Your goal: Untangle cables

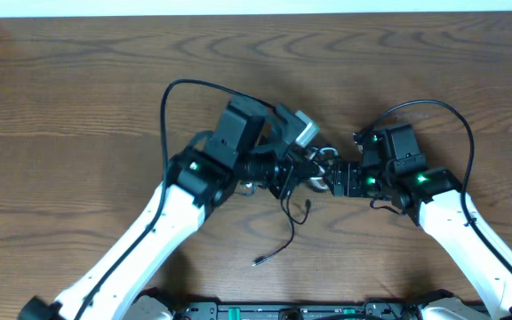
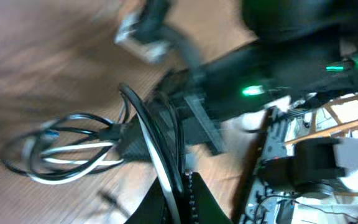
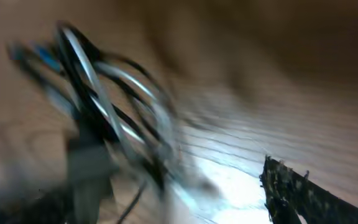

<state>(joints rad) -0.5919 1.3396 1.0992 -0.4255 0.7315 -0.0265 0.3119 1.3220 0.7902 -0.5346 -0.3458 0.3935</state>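
Note:
The black and white cables (image 1: 318,162) form a small tangle between my two grippers at mid-table. A thin black tail (image 1: 289,233) runs down from it to a plug end (image 1: 258,261). My left gripper (image 1: 284,173) is shut on the cables. In the left wrist view a white and a black strand pass between its jaws (image 2: 182,182), and black and white loops (image 2: 61,155) lie beyond. My right gripper (image 1: 332,178) faces it. In the blurred right wrist view its fingers (image 3: 185,186) stand wide apart, with the loops (image 3: 104,106) by the left finger.
Thick black arm wires arc above each wrist, left (image 1: 164,116) and right (image 1: 456,120). The wooden table (image 1: 78,89) ends at a white strip along the top. The robot base rail (image 1: 309,311) lies along the bottom edge. Base hardware (image 2: 309,162) fills the left wrist view's right side.

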